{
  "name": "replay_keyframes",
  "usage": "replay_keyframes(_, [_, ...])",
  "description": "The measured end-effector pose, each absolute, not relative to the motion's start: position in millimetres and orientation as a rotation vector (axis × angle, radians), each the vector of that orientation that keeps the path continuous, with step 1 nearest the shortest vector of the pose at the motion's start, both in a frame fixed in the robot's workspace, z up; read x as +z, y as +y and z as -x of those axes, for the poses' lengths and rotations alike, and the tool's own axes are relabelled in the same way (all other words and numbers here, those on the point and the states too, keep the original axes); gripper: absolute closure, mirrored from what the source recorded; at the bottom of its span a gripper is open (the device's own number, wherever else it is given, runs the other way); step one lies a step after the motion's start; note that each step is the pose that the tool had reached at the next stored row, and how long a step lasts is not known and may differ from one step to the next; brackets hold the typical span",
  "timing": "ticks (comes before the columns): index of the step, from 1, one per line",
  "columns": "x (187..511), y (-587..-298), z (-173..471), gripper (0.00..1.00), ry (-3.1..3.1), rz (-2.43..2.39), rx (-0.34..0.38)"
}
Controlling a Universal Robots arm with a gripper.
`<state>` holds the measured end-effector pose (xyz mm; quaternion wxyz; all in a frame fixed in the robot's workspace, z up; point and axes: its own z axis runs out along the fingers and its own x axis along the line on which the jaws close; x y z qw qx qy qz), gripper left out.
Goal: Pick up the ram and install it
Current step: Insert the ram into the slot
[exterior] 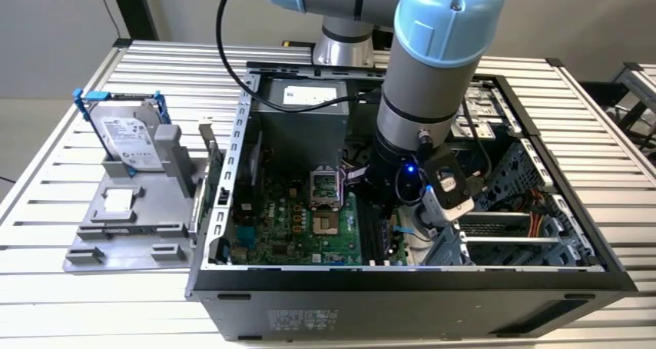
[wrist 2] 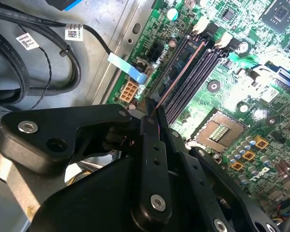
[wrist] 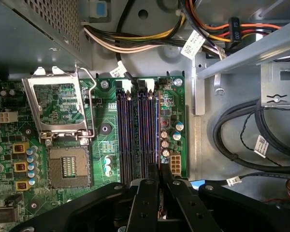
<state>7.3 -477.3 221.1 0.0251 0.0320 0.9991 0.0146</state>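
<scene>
In both wrist views my gripper is shut on the ram, which shows edge-on as a thin brownish line. The ram lies along the black memory slots of the green motherboard, over the slot nearest the board's edge. Whether it sits in that slot I cannot tell. In the exterior view the gripper is down inside the open computer case, and the arm hides the ram there.
An open processor socket lies beside the slots. Cable bundles and black cables run near the board's edge. Outside the case, a grey fixture holds a hard drive in a blue frame and a small silver chip.
</scene>
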Motion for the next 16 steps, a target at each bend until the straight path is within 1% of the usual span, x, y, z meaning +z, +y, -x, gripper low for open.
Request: replay_keyframes(16, [222.4,-477.4,-6.3,1.00,3.091,-0.072,0.055])
